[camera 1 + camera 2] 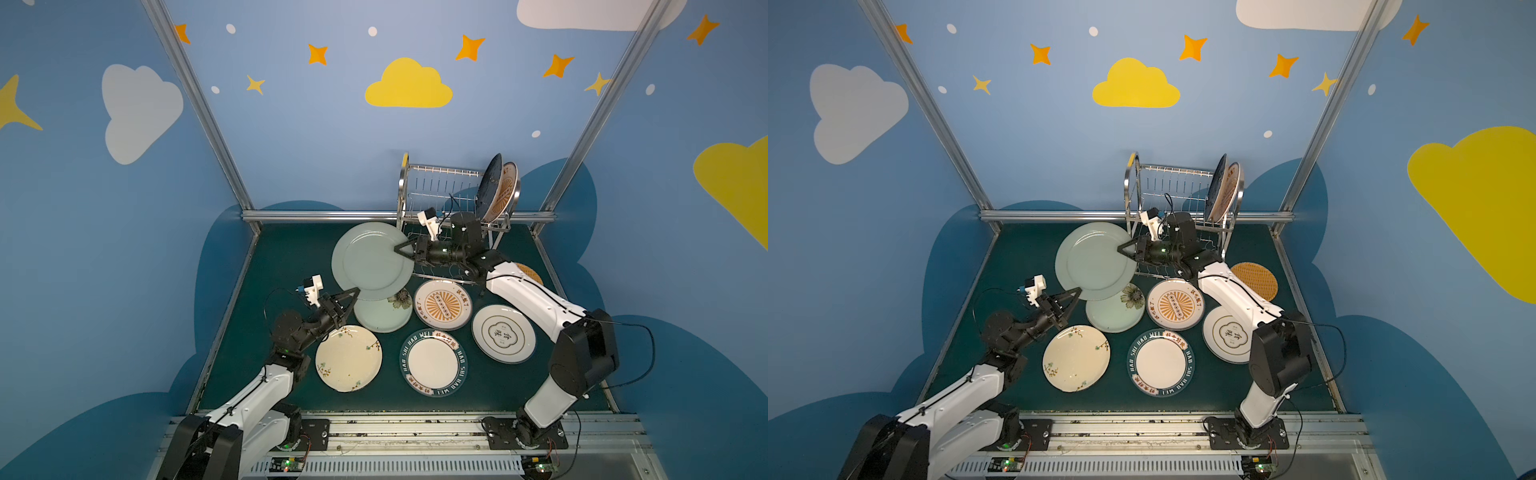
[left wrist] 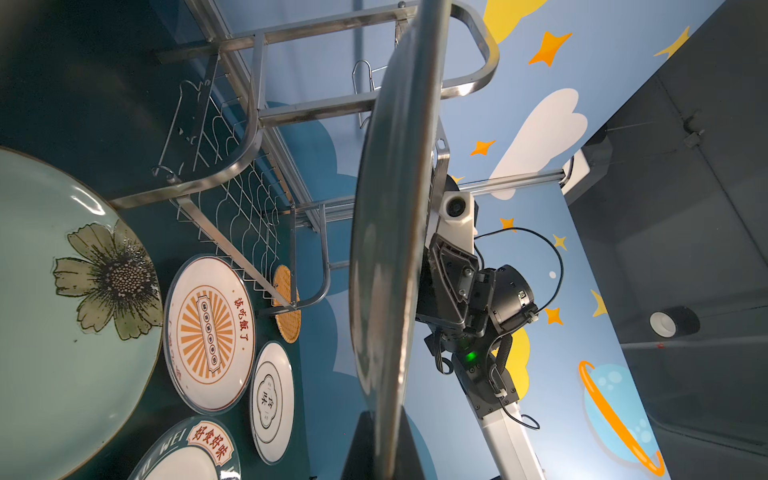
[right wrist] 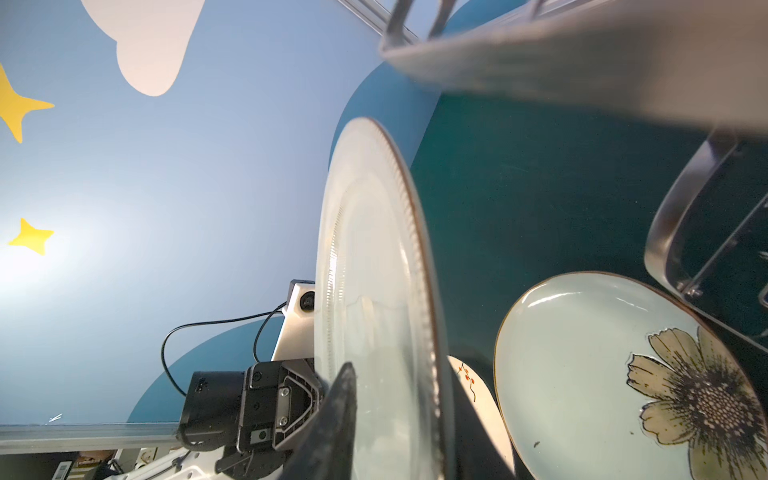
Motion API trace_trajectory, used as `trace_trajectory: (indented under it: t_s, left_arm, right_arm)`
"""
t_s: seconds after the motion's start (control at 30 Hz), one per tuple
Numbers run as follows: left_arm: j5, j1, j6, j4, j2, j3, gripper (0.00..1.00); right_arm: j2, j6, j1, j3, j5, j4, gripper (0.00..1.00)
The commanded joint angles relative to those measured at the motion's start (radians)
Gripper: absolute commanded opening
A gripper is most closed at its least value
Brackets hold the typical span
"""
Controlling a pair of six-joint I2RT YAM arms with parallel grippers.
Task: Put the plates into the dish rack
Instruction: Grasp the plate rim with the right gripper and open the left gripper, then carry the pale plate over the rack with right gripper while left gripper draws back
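the plain green plate [image 1: 368,262] covers part of the flower plate [image 1: 382,316] in both top views. my right arm [image 1: 528,299] hides most of the orange woven plate [image 1: 528,272] in a top view, and it also blocks part of the lower shelf of the dish rack [image 1: 440,187]. in the right wrist view a bar of the rack is only a blur, and the flower plate runs off the edge. in the left wrist view the teal lettered plate [image 2: 187,453] is cut off. whether my right end effector [image 1: 397,249] presses the green plate's rim, i cannot tell.
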Motion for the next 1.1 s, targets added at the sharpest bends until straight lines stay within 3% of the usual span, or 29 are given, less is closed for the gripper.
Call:
trace_trajectory:
  t_s: [0.0,0.2,0.27,0.33,0.4,0.5,0.53,0.77,1.07]
  left_arm:
    - [0.030,-0.011,0.027,0.151,-0.006,0.050,0.04]
    - [0.030,-0.011,0.063,0.093,-0.025,0.049,0.04]
    - [0.030,-0.011,0.088,0.037,-0.043,0.054,0.05]
    - [0.020,-0.011,0.119,-0.031,-0.070,0.053,0.23]
    - [0.011,-0.010,0.150,-0.104,-0.113,0.053,0.59]
    - [0.012,-0.009,0.187,-0.190,-0.179,0.057,0.93]
    - [0.019,-0.007,0.203,-0.226,-0.198,0.066,0.99]
    - [-0.002,0.002,0.359,-0.634,-0.367,0.146,1.00]
    - [0.158,0.018,0.488,-0.806,-0.490,0.271,1.00]
  right_arm:
    - [0.023,0.030,0.019,0.025,-0.025,0.016,0.23]
    - [0.010,0.040,0.025,0.022,-0.032,0.012,0.01]
    - [-0.009,0.034,0.023,0.017,-0.024,0.005,0.00]
    - [-0.036,0.022,0.022,0.015,-0.005,-0.009,0.00]
    - [-0.067,0.004,0.020,0.018,0.027,-0.037,0.00]
    - [-0.112,-0.013,0.013,0.027,0.079,-0.077,0.00]
    - [-0.126,-0.018,0.011,0.031,0.094,-0.088,0.00]
    - [-0.227,-0.054,-0.005,0.106,0.189,-0.184,0.00]
    - [-0.352,-0.174,-0.036,0.275,0.381,-0.313,0.00]
